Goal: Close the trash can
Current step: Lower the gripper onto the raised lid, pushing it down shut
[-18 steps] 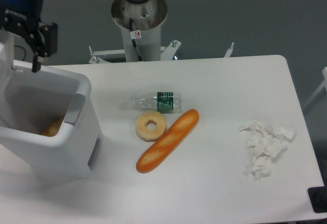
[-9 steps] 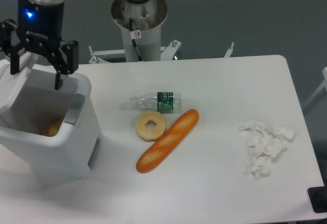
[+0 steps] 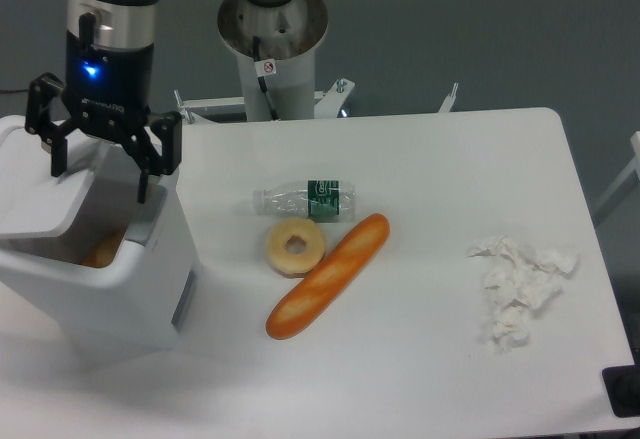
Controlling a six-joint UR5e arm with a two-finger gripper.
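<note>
White trash can (image 3: pixel 120 279) at left, lid (image 3: pixel 40 184) half down — I see my tool (image 3: pixel 100 164) spread above it.

The trash can (image 3: pixel 110 279) is a large white boxy bin with rounded corners, standing upright at the table's near left; its flat white lid (image 3: pixel 45 189) tilts partway down over the opening; an orange item shows inside; a grey tab sits on its right rim.

Spread fingers (image 3: pixel 147 171) above the half-shut trash can (image 3: pixel 110 279) lid (image 3: pixel 45 191).
</note>
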